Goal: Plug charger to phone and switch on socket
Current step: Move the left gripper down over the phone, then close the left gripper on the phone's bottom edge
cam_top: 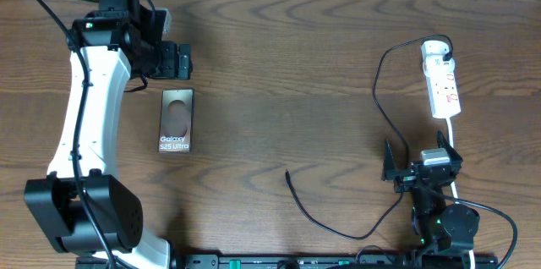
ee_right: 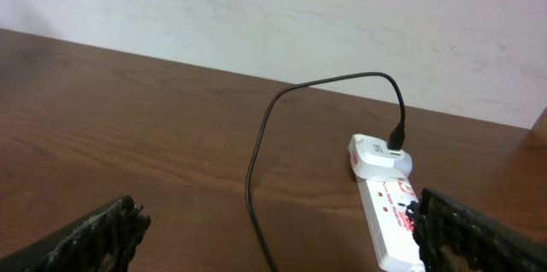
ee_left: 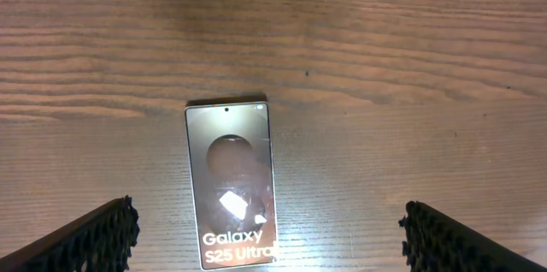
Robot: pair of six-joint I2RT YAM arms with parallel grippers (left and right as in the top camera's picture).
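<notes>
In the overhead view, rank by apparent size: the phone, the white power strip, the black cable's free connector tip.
1. phone and power strip: near alike, phone wider, strip longer; not ranked.
2. connector tip: clearly smallest.

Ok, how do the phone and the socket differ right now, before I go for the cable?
The phone is silvery grey and glossy; the socket is white with red markings. The phone lies on the left arm's side; the socket on the right arm's side. The socket has the charger plugged into its end; the phone has nothing plugged in. Both lie flat on the table.
</notes>
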